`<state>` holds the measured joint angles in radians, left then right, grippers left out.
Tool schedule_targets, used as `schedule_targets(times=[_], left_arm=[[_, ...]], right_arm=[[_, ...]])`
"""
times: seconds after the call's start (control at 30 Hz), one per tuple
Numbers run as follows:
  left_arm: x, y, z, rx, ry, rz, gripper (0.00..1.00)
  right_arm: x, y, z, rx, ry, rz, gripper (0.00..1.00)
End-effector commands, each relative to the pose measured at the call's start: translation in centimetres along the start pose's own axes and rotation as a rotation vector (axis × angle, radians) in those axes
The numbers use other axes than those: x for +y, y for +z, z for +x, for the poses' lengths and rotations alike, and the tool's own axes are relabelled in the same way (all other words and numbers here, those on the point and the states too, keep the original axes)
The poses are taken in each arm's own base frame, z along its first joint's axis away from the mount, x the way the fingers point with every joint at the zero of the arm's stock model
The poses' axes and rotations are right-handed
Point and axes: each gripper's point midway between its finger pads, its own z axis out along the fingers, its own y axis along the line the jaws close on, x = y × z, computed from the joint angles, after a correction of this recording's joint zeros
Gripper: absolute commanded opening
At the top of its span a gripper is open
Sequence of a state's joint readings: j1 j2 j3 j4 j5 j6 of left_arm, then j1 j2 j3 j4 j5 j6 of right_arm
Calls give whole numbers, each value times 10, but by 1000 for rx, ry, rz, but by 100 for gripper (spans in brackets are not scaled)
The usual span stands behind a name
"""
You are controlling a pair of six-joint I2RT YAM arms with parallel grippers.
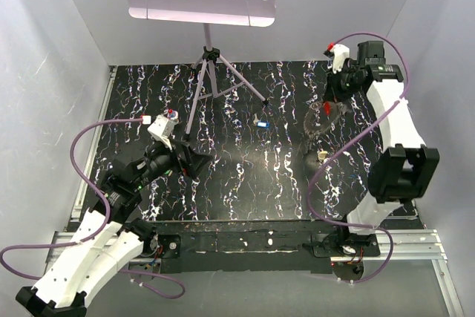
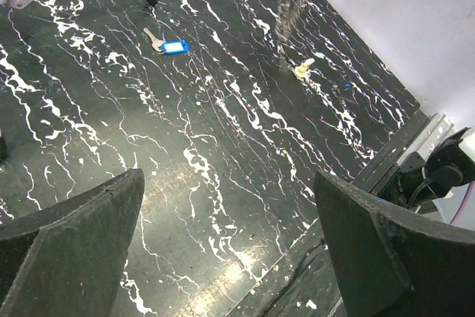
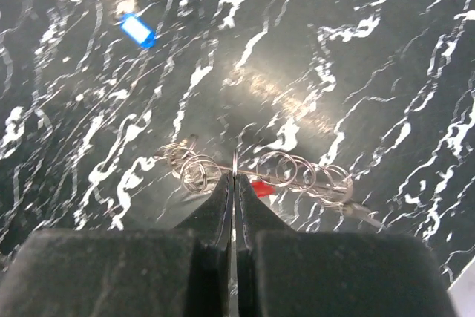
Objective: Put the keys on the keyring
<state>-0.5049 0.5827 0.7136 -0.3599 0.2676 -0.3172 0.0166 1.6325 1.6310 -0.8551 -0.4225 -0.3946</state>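
The keyring (image 3: 304,172) is off the table, pinched by its thin wire in the right gripper (image 3: 234,183), whose fingers are pressed together on it. It hangs over the far right part of the table (image 1: 245,183) in the top view (image 1: 320,122). Small wire loops are bunched along it on both sides of the fingertips, and a red key (image 3: 260,187) head sits right beside them (can't tell how it's attached). A cream key (image 1: 321,155) lies on the table just below the hanging ring, and a blue key (image 1: 260,123) lies flat near the middle, apart from everything. The left gripper (image 1: 191,162) hovers over the left side with its fingers spread wide and nothing between them, near the music stand (image 1: 211,72) legs.
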Motion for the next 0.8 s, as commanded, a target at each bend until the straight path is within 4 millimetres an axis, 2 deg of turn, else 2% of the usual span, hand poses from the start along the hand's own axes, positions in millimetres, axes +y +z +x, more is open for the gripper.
schedule_targets(times=[0.0,0.13,0.2,0.27,0.3,0.37,0.47,0.6,0.77], left_arm=[[5,-4,3,-9,-9,-25,98],[7,-7,6,-15,-22,-38,98],[8,-8,7,-16,-27,-44,98],[9,-9,7,-16,-26,-50,98],[10,-8,9,-11,-27,-54,98],[10,-7,9,-11,-26,-54,98],[10,-4,9,0,-27,-48,98],[9,-2,10,11,-31,-43,98],[9,-3,12,14,-36,-44,98]], right_arm=[[-44,25,-33,-51,-7,107,1],[-70,49,-40,-22,6,150,1],[-88,55,-36,14,2,208,1],[-98,58,-35,28,-5,241,1],[-116,53,-28,34,18,276,1],[-128,50,-22,37,30,293,1],[-140,49,-3,74,27,312,1],[-149,43,35,136,53,318,1],[-161,16,73,157,110,341,1]])
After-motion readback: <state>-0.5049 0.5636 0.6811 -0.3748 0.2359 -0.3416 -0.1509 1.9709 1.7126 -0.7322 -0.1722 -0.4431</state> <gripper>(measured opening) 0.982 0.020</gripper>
